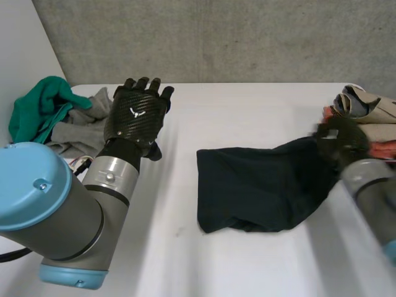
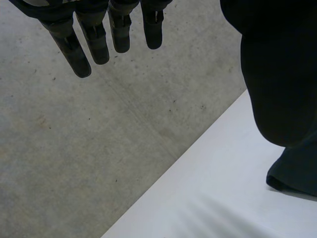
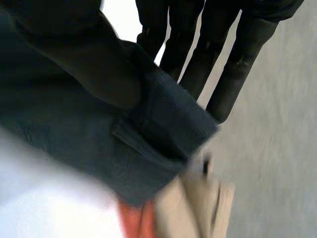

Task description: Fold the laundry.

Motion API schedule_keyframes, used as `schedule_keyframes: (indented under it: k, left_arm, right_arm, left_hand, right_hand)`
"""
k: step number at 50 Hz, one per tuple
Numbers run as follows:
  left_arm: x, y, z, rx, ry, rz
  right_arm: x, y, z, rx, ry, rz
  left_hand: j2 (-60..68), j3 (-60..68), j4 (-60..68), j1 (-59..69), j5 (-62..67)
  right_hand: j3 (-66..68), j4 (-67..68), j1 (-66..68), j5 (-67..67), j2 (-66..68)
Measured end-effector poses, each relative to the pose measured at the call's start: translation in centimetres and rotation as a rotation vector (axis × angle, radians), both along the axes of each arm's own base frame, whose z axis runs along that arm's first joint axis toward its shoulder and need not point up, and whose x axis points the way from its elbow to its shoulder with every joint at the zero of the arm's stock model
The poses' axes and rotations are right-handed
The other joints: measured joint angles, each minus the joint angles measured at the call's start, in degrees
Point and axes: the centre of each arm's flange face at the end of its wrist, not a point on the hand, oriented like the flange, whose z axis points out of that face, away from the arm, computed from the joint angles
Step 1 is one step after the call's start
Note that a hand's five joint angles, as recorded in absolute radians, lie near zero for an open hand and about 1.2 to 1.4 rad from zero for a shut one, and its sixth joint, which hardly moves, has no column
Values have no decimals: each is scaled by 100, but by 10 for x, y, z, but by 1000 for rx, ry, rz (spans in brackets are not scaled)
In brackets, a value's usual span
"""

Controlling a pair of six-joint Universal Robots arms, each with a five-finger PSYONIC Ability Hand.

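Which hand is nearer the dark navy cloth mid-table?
Right. The right hand pinches the right end of the dark navy cloth between thumb and fingers; the left hand hovers open, apart from it, by the green and grey clothes pile.

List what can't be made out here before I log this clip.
Right hand: blurred in the head view; its wrist view shows fingers pinching the dark cloth.
Dark cloth: folded, so garment type unclear.
Folded stack: cut off by the head view's edge, partly behind the right hand.
Clothes pile: partly hidden behind the left hand.
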Motion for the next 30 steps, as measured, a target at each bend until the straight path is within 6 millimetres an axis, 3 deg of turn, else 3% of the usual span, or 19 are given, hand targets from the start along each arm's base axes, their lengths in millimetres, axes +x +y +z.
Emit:
schedule_keyframes:
  k: [1, 3, 5, 6, 7, 12, 13, 17, 21, 30]
  left_arm:
    - [0, 0, 0, 0, 0, 1]
    - [2, 0, 0, 1, 0, 4]
    - [3, 0, 0, 1, 0, 5]
    - [3, 1, 0, 2, -1, 7]
    - [4, 1, -1, 3, -1, 7]
    - [4, 2, -1, 5, -3, 7]
    - [4, 2, -1, 5, -3, 6]
    - [3, 0, 2, -6, 4, 6]
    - [-1, -4, 8, -27, 20, 4]
    - [-36, -8, 12, -11, 93, -67]
  right_arm:
    - [5, 3, 0, -5, 1, 19]
    - [42, 29, -8, -34, 15, 190]
    - [52, 38, -12, -37, 22, 241]
    - [78, 67, -26, -43, 52, 395]
    - [87, 80, -34, -40, 71, 460]
    - [104, 123, -61, -26, 145, 665]
    - [104, 128, -64, -24, 151, 687]
    - [102, 127, -51, -33, 112, 686]
    - [92, 111, -21, -17, -20, 608]
    - [44, 56, 49, 261, -624, 329]
  left_hand:
    - [0, 0, 0, 0, 0]
    - [0, 0, 0, 0, 0]
    - [0, 0, 0, 0, 0]
    - [0, 0, 0, 0, 0]
    - [0, 0, 0, 0, 0]
    - [0, 0, 0, 0, 0]
    - [0, 0, 0, 0, 0]
    - [0, 0, 0, 0, 0]
    - [0, 0, 0, 0, 0]
    - [0, 0, 0, 0, 0]
  right_hand:
    - [8, 0, 0, 0, 0]
    - [63, 5, 0, 0, 0]
    - [65, 10, 0, 0, 0]
    - [79, 30, 0, 41, 0]
    - [79, 30, 0, 47, 0]
    - [-21, -73, -65, -44, -131]
    - [-863, -945, -548, -855, -908]
    - [-3823, -4018, -3594, -3937, -3964]
    - [-5196, -5339, -4717, -5246, -5183]
    - [-5559, -5665, -5001, -5496, -5517]
